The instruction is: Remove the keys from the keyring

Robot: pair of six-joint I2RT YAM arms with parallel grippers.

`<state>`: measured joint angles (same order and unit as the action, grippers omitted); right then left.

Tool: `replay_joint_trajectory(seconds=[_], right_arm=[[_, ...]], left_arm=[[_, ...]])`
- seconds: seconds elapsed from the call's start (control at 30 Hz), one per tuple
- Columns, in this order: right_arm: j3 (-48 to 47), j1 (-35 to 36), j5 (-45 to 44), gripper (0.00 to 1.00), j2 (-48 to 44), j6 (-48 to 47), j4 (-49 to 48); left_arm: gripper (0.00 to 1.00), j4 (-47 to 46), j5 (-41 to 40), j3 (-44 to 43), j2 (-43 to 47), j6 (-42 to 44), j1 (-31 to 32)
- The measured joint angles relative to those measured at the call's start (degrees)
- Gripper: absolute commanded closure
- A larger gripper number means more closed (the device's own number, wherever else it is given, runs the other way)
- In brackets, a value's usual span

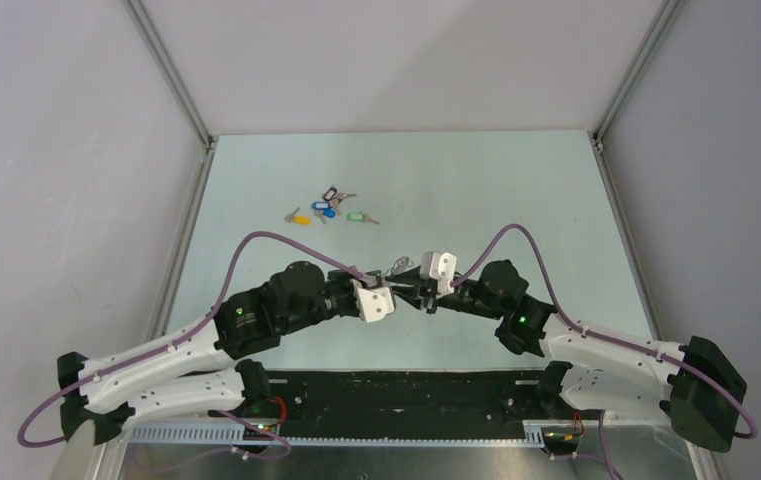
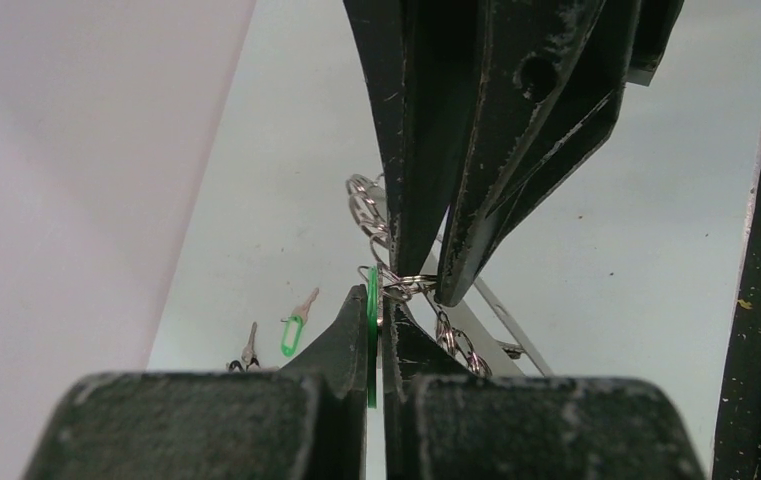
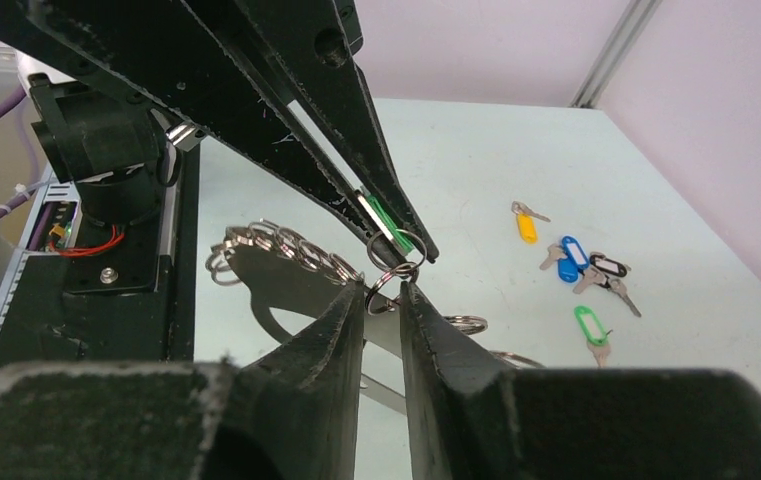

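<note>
Two arms elbowed inward, jaws tip to tip at keyring point(image 3: 392, 278)

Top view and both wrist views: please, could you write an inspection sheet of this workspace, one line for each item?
Surface: pale green table, with only small specks on its bare parts.
Job's things: keyring, a row of small silvery rings, hangs between the two arms; keys with yellow, blue, black and green tags lie loose on the far part of the table.
Clutter: nothing seen.
Grippers: left gripper shut on a green tag; right gripper fingertips narrowly apart around a small ring, grip cannot be told.
Cables: purple cable arches over each arm.
Surroundings: grey walls, metal frame posts.
</note>
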<state>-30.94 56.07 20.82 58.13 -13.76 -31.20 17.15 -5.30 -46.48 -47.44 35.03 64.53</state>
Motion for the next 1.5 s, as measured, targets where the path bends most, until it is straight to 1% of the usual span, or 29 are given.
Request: replay_joint_trajectory(seconds=[0.03, 0.07, 0.2, 0.5, 0.77, 0.9, 1.1, 1.33, 1.5], right_arm=[[-0.07, 0.00, 0.00, 0.81, 0.07, 0.02, -0.02], [-0.07, 0.00, 0.00, 0.89, 0.11, 0.07, -0.11], [-0.09, 0.00, -0.39, 1.00, 0.17, 0.22, -0.22], [-0.37, -0.04, -2.71, 1.00, -0.98, 0.22, 1.40], [-0.50, -0.04, -4.76, 1.00, -4.33, 0.17, 5.79], [-2.36, -0.07, -4.42, 1.00, -4.68, 0.13, 9.77], [-4.26, -0.76, -0.09, 1.00, -4.79, 0.81, 14.19], [-5.53, -3.23, 6.78, 1.00, -5.25, 4.26, 16.13], [-5.57, -4.31, 10.21, 1.00, -5.27, 7.15, 15.80]], left_arm=[[1.00, 0.02, 0.02, 0.00, 0.00, 0.00, 0.00], [1.00, 0.04, 0.04, 0.00, 0.00, 0.00, 0.00], [1.00, 0.11, 0.13, 0.00, 0.02, 0.00, 0.00], [1.00, 0.22, 0.09, 0.00, 0.26, 0.00, 0.00], [1.00, 0.20, -0.04, 0.00, 0.26, 0.02, 0.00], [1.00, 0.17, -0.04, 0.00, 0.24, 0.04, 0.00], [1.00, 0.17, -0.04, 0.00, 0.22, 0.07, 0.02], [1.00, 0.15, 0.02, 0.00, 0.22, 0.07, 0.02], [1.00, 0.15, 1.57, 0.00, 0.20, -0.04, 0.02]])
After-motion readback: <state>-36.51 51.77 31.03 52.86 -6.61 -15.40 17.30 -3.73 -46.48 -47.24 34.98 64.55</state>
